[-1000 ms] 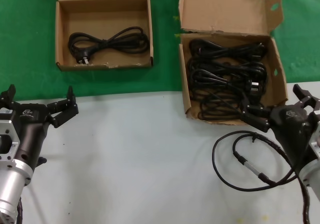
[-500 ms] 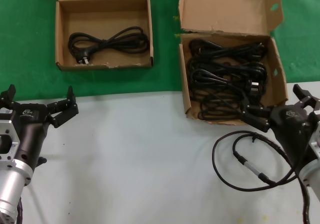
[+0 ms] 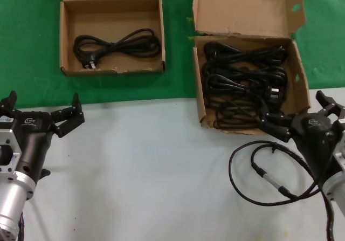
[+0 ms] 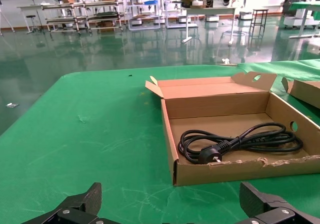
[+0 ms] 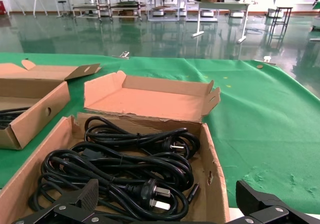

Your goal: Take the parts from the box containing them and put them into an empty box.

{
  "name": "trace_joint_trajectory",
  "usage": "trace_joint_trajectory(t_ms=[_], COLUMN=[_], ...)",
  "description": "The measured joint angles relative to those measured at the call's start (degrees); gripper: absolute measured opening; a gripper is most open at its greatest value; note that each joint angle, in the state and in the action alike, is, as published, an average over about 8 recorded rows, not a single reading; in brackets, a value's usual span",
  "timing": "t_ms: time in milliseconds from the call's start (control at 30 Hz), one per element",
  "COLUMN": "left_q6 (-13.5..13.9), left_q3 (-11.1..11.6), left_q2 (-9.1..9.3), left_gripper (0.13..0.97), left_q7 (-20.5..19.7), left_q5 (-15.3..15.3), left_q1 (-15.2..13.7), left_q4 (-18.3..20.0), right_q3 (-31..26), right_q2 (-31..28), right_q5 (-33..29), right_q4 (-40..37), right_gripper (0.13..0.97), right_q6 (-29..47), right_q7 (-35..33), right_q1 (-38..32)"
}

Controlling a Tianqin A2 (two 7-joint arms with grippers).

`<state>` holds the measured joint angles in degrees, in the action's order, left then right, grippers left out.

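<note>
The tall-lidded cardboard box (image 3: 299, 84) at the back right holds several coiled black power cords (image 3: 242, 79); they also show in the right wrist view (image 5: 125, 169), one plug with its metal pins up. The low-walled box with the frayed rim (image 3: 67, 36) at the back left holds one coiled cord (image 3: 116, 44), which also shows in the left wrist view (image 4: 235, 144). My right gripper (image 3: 294, 109) is open and empty, just in front of the full box's near right corner. My left gripper (image 3: 43, 102) is open and empty over the grey table, well short of the low box (image 4: 240, 169).
A thin black cable with a silver inline connector (image 3: 264, 171) loops on the grey table (image 3: 151, 165) beside my right arm. Green cloth (image 3: 178, 47) covers the back half under both boxes. The boxes stand apart with a gap between them.
</note>
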<state>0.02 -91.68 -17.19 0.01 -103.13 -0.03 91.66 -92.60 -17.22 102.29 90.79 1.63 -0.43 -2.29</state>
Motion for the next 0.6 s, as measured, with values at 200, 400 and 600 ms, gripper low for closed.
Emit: trace_joint_trajectory(t_ms=[200, 400, 600], left_q6=[0.00, 0.00, 0.00], left_q3=[0.00, 0.00, 0.00], left_q2=[0.00, 0.00, 0.00], left_gripper=[0.966, 0.966, 0.966], left_q7=[0.00, 0.00, 0.00], left_q5=[0.00, 0.00, 0.00], left_q1=[0.00, 0.00, 0.00], left_q4=[0.00, 0.00, 0.00], right_q3=[0.00, 0.00, 0.00], right_q2=[0.00, 0.00, 0.00], right_q5=[0.00, 0.00, 0.00], right_q4=[0.00, 0.00, 0.00], right_gripper=[0.966, 0.966, 0.966], right_q6=[0.00, 0.00, 0.00], right_q7=[0.00, 0.00, 0.00], right_q1=[0.00, 0.00, 0.00])
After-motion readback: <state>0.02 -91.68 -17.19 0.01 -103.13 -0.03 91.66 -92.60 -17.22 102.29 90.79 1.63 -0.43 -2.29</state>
